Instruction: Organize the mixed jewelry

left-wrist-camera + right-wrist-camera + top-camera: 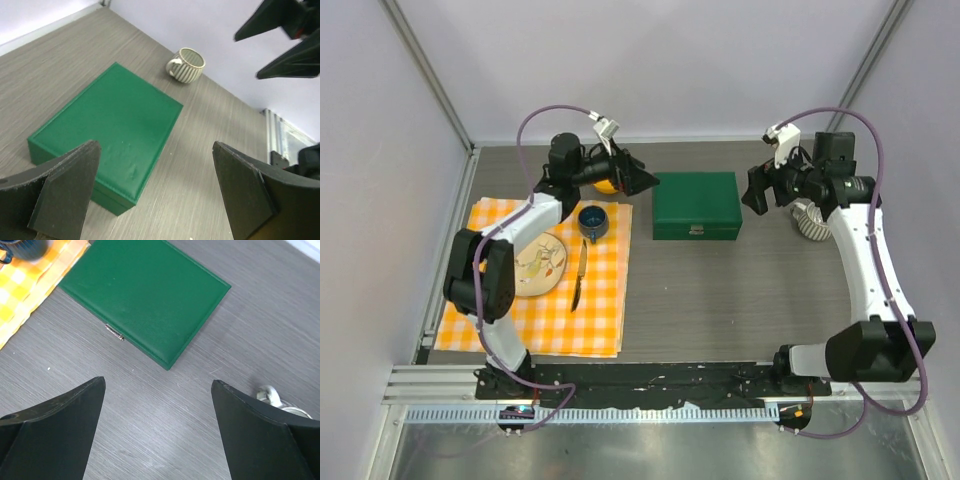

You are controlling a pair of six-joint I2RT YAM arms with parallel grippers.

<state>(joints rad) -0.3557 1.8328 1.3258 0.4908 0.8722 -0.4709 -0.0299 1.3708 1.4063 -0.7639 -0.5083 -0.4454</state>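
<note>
left gripper [645, 180] is hovering raised, jaws spread wide, empty | right gripper [753, 193] is hovering raised, jaws spread wide, empty

Centre of the overhead view: green case [696, 205], matt, with a finely grained, leather-like covering. It is faintly dimpled near one corner, and a small bright metal clasp [114, 333] sits on its front edge. Table [720, 300]: grey wood-grain surface, matt. Left: orange-and-white checked cloth [595, 300], woven. Dark blue cup [592, 221]: glossy glaze. Upper middle, left wrist view: cream mug [186, 65], ribbed, glazed ceramic. Left gripper [155, 147] fingers [65, 190]: black matt plastic, edges scuffed pale. Bottom of the overhead view: brushed metal sheet [650, 455].
</note>
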